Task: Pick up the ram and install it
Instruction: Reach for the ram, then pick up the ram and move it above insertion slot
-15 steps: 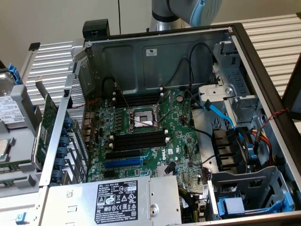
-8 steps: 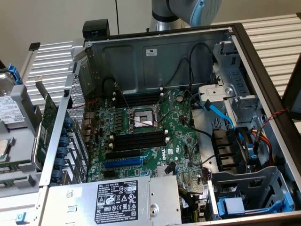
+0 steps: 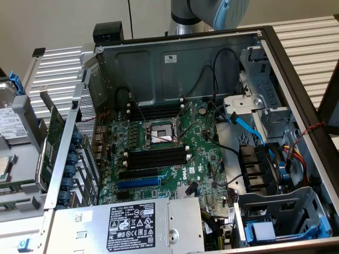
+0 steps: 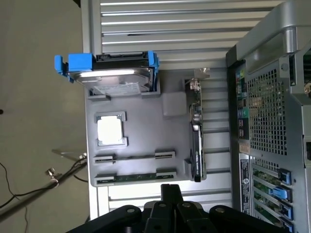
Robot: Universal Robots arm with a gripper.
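Ram parked in the tray, outside the case, not yet on the board.
Far left of the exterior view, grey tray (image 3: pixel 18 212) beside the open case (image 3: pixel 175 58). Over in the wrist view, ram (image 4: pixel 136 178) lying in the tray's holder nearest the gripper (image 4: pixel 171 190), long axis parallel to the second holder beside it, one end towards the expansion card (image 4: pixel 196 131), the other towards the tray's outer edge. Centre of the exterior view, black memory slots (image 3: pixel 156 157) on the motherboard (image 3: pixel 206 159). Upper middle, arm (image 3: pixel 212 13) above the case. Gripper released or clenched: cannot tell.
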